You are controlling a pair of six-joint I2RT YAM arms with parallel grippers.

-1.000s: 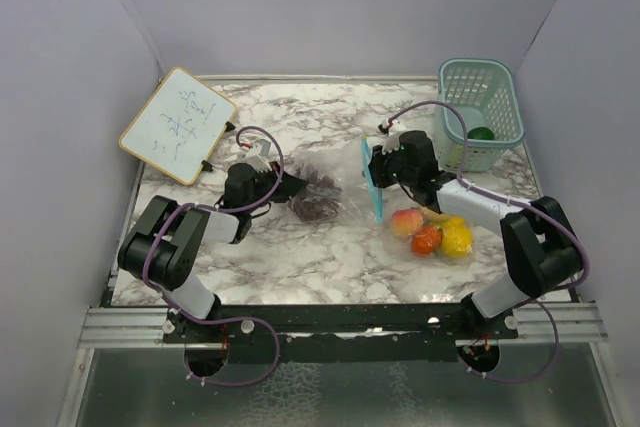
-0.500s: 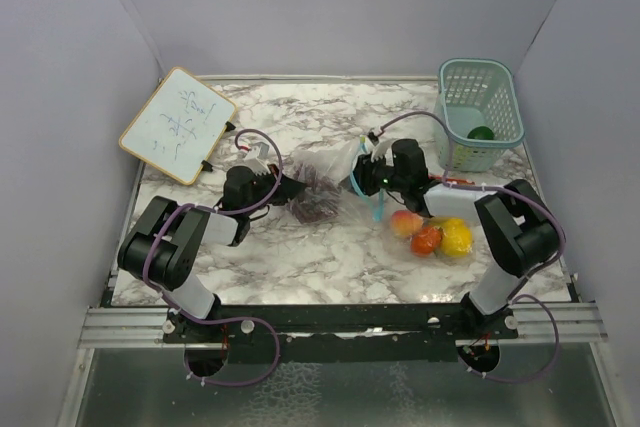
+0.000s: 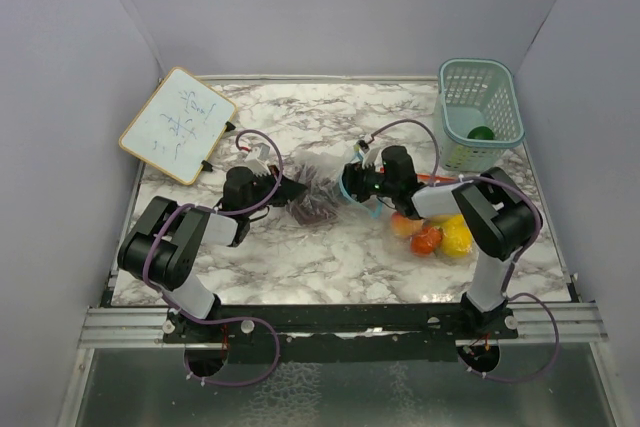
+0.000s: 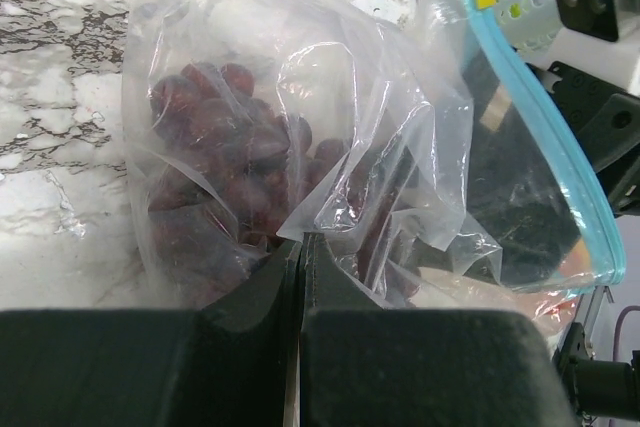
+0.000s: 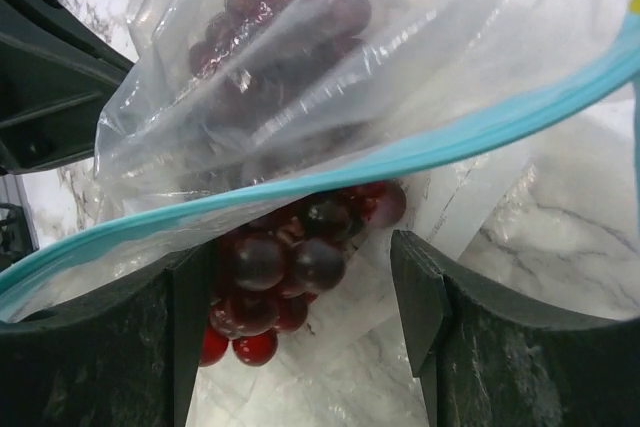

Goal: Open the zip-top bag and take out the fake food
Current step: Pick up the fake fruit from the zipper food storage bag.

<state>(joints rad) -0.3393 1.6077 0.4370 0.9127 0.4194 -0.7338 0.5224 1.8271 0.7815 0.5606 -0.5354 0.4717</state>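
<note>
Grips a fold of the zip-top bag (image 4: 250, 77) in the closed left pincer (image 4: 300, 269). Holds the right pincer (image 5: 305, 292) open at the bag's teal zip (image 5: 400, 157). Shows grapes (image 5: 285, 257) inside the bag, and peach (image 3: 405, 224), tomato (image 3: 427, 240), lemon (image 3: 457, 237) just beside it.

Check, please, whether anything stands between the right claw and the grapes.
Yes, the zip-top bag: its teal zip strip and clear film cross the open right claw, in front of the grapes. Whether the mouth is open there cannot be told.
</note>
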